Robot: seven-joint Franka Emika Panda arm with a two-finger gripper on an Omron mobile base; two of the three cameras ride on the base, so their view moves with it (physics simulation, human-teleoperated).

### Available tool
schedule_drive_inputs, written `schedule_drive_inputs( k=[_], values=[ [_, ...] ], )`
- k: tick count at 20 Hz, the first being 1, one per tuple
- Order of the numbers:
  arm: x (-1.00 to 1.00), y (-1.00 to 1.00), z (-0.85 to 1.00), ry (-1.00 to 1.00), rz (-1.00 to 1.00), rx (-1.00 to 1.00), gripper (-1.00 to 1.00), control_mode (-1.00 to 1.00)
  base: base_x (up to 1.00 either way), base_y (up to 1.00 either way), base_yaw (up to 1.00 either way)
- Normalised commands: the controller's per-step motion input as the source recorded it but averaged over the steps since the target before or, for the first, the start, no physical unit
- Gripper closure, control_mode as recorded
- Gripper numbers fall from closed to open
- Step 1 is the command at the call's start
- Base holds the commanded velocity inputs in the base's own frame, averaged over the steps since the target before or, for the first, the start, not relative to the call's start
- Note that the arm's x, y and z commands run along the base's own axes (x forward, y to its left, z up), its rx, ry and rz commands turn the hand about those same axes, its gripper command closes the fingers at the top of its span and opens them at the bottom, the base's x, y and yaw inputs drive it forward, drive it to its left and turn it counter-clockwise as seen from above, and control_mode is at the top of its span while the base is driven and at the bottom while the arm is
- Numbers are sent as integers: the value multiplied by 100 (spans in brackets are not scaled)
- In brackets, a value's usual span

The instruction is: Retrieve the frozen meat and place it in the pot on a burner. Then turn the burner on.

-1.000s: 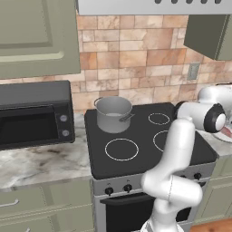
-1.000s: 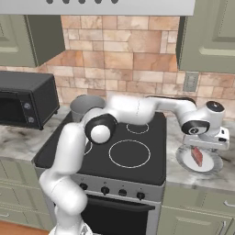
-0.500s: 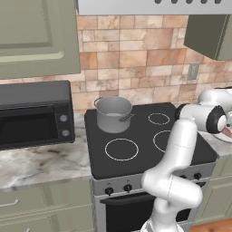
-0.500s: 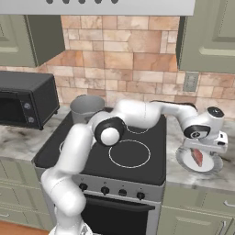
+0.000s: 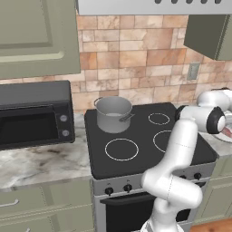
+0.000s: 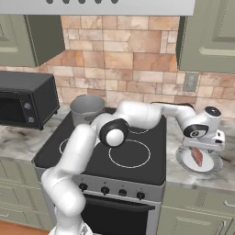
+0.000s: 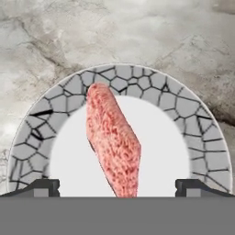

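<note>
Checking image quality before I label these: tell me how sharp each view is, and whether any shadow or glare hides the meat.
Hand view: the meat and the plate are crisp and evenly lit, with no glare. Right base view: sharp; the gripper hangs over the plate and covers part of the meat. Left base view: soft, flat light; the pot is clear.

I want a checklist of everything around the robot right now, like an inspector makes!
Surface: black stove top with ring burners, marbled counters either side.
Job's things: pot on the back left burner; red meat lying on the white plate with a cracked-stone rim, on the counter right of the stove.
Clutter: black microwave on the left counter.
Gripper: gripper open, over the plate, fingertips either side of the meat, not gripping it.
Cables: nothing seen.
Surroundings: brick backsplash, green cabinets, wall outlet, range hood above.
</note>
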Motion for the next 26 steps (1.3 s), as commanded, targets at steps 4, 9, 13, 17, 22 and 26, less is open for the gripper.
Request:
schedule_drive_inputs(
  k=[4, 9, 13, 17, 22, 26],
  values=[
    [26, 0, -13, 0, 0, 0, -100, -100, 0, 0, 0],
    [3, 0, -16, 2, 0, 3, -100, -100, 0, 0, 0],
    [0, 0, -25, 5, 0, 5, -100, -100, 0, 0, 0],
    [0, 0, -24, 4, 0, 4, -100, -100, 0, 0, 0],
    [0, 0, -21, 3, 0, 4, -100, -100, 0, 0, 0],
    [0, 0, -19, 3, 0, 3, -100, -100, 0, 0, 0]
  ],
)
